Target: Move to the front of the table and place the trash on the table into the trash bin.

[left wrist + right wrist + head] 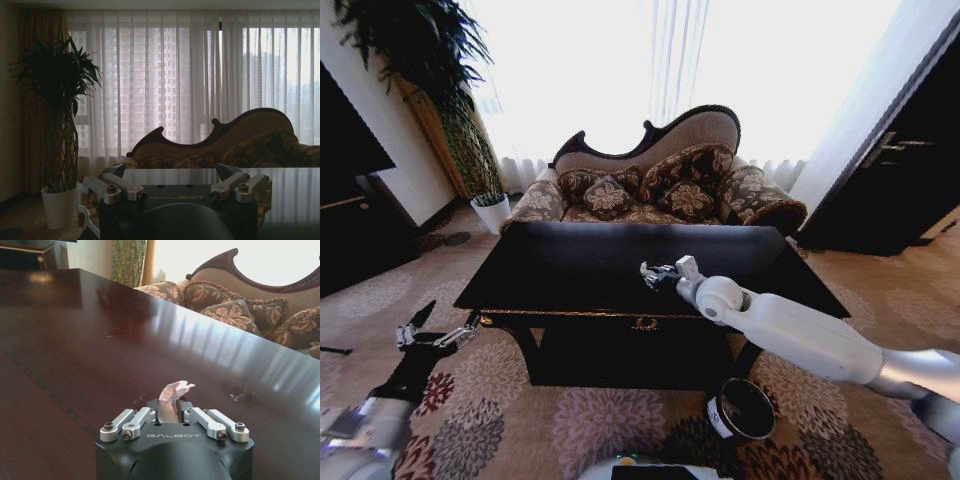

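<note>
While the right gripper (650, 273) hovers over the middle of the black table (570, 265), its fingers are clenched on a white paper wad (175, 390). Left gripper (432, 325) hangs spread open beside the table's left end. Trash bin (741, 409) stands on the carpet below the right arm.

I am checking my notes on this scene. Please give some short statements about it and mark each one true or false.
1. The right tool is shut on a paper wad above the table. True.
2. The trash bin stands on the table. False: it stands on the carpet in front of the table, under the right arm.
3. The left tool holds a bottle. False: it is open and holds nothing, low beside the table's left end.
4. A sofa stands behind the table. True.
</note>
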You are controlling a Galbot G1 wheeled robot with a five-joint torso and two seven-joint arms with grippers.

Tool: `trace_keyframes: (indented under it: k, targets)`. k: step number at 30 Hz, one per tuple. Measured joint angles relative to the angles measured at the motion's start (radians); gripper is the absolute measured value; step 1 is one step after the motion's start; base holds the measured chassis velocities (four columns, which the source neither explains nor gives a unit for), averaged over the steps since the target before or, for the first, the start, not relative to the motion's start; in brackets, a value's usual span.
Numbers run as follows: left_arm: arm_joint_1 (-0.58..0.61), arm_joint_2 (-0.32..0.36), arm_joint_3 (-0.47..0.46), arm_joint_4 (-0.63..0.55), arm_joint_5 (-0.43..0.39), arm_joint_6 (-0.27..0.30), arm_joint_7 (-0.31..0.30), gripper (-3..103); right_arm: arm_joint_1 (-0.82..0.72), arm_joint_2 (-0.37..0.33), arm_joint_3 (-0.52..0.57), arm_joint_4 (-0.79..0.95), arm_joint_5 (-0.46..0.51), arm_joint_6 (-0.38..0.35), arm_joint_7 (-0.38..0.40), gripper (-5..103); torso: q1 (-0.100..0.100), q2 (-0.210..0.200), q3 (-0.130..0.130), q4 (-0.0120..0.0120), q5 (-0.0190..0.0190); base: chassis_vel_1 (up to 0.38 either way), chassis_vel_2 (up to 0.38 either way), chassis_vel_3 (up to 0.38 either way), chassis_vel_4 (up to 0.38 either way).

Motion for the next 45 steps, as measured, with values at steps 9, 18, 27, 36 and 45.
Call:
trace_keyframes:
  k: [9, 18, 27, 36, 45]
  targets:
    - [0.000, 0.000, 0.000, 0.000, 0.000, 0.000, 0.000, 100, -0.041, -0.038, 0.058, 0.045, 0.047, -0.009, 0.034, 1, 0.000, 0.000, 0.000, -0.0001, 0.0001, 0.000, 0.000, 0.000, 0.000]
    - [0.000, 0.000, 0.000, 0.000, 0.000, 0.000, 0.000, 100, -0.270, -0.147, 0.320, 0.172, 0.019, 0.012, 0.008, 0, 0.000, 0.000, 0.000, -0.0002, 0.0000, 0.000, 0.000, 0.000, 0.000]
    - [0.000, 0.000, 0.000, 0.000, 0.000, 0.000, 0.000, 100, -0.728, -0.194, 0.793, 0.333, -0.106, 0.100, -0.032, 0, 0.000, 0.000, 0.000, -0.0005, 0.0001, 0.000, 0.000, 0.000, 0.000]
    - [0.000, 0.000, 0.000, 0.000, 0.000, 0.000, 0.000, 100, -1.123, -0.043, 1.212, 0.428, -0.218, 0.192, -0.087, 0, 0.000, 0.000, 0.000, 0.0000, 0.0000, 0.000, 0.000, 0.000, 0.000]
    - [0.000, 0.000, 0.000, 0.000, 0.000, 0.000, 0.000, 100, -1.517, 0.317, 1.440, 0.469, -0.532, 0.439, -0.261, 0, 0.000, 0.000, 0.000, -0.0003, -0.0005, 0.000, 0.000, 0.000, 0.000]
